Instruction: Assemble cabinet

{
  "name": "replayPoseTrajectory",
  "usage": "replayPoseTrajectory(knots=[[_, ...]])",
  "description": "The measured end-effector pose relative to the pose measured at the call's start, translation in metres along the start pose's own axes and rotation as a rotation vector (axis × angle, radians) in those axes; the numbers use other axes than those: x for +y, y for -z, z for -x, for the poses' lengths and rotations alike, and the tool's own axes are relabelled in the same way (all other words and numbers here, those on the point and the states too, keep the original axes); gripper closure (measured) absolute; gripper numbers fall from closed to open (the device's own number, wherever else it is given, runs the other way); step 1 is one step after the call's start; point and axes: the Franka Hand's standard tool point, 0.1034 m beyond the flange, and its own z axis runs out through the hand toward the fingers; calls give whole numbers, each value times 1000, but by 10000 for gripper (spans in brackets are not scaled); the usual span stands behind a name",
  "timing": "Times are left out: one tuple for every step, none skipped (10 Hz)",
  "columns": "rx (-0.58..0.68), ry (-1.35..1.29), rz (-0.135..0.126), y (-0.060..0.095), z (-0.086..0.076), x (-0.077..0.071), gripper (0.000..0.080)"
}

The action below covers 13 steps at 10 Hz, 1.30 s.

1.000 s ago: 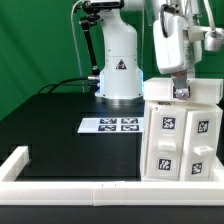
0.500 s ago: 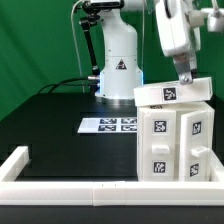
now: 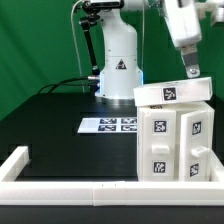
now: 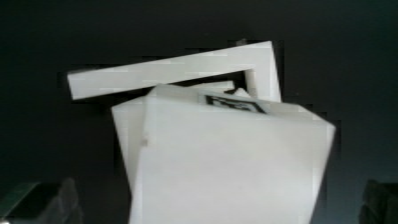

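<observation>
The white cabinet (image 3: pixel 175 140) stands at the exterior view's right, its faces marked with black-and-white tags. A flat white top panel (image 3: pixel 172 93) lies on it, slightly tilted. My gripper (image 3: pixel 191 70) hangs just above the panel's far right part, apart from it and holding nothing. In the wrist view the cabinet (image 4: pixel 222 160) fills the middle, one tag showing on it. My gripper (image 4: pixel 214 205) is open there, with its dark fingers (image 4: pixel 39 200) wide apart at the two sides of the picture.
The marker board (image 3: pixel 110 125) lies flat on the black table, left of the cabinet. The arm's white base (image 3: pixel 118 65) stands behind it. A long white rail (image 3: pixel 60 186) edges the table's front and left. A white L-shaped bar (image 4: pixel 169 72) shows beyond the cabinet.
My gripper was down on the cabinet's top panel. It has let go and risen clear of it. The panel stays on the cabinet.
</observation>
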Motion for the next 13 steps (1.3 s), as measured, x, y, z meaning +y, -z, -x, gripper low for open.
replayPoseTrajectory(knots=[[11, 196, 2, 0, -1, -2, 2], [12, 333, 3, 0, -1, -2, 2], [14, 457, 3, 1, -2, -3, 2], [16, 596, 5, 1, -2, -4, 2], [19, 674, 14, 2, 0, -4, 2], [20, 712, 14, 2, -1, -3, 2], [19, 804, 15, 2, -1, -3, 2], [19, 876, 16, 2, -1, -3, 2], [19, 925, 16, 2, -1, -3, 2], [49, 1127, 28, 2, -3, -5, 2], [76, 1294, 23, 3, -4, -8, 2], [84, 1408, 21, 1, -6, -7, 2], [84, 1557, 30, 2, -10, -8, 2]])
